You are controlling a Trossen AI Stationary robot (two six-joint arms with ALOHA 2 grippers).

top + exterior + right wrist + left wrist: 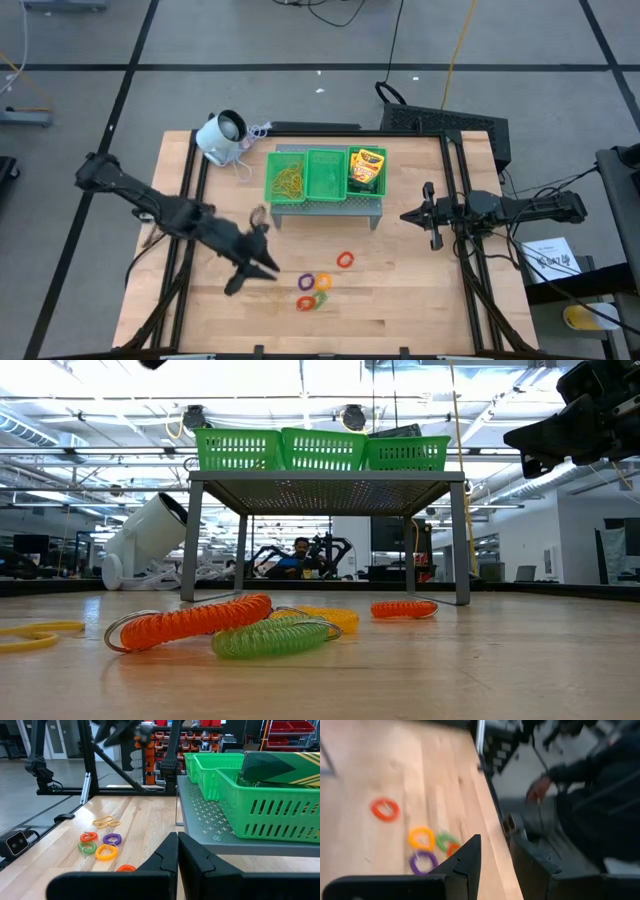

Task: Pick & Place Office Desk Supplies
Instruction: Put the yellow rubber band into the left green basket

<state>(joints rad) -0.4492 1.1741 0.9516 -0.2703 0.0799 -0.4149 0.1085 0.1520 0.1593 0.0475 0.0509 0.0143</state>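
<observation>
Left gripper is held partly spread, empty, above the table just beside the coloured rings. Right gripper is pressed together, parked beside the green tray, where one crayon box is seen.

left gripper: fingers a dark blur in the high view; whether anything sits between them cannot be told; in the right wrist view only a smeared dark shape at the upper edge
crayon boxes: how many lie in the tray's end compartment cannot be counted; in the right wrist view cut off by the edge
rubber bands: too fine to separate
person: blurred beyond the table, cut by the edge; face not readable
white device: partly cut off behind the stand leg in the low view
purple ring: hidden in the low view
</observation>
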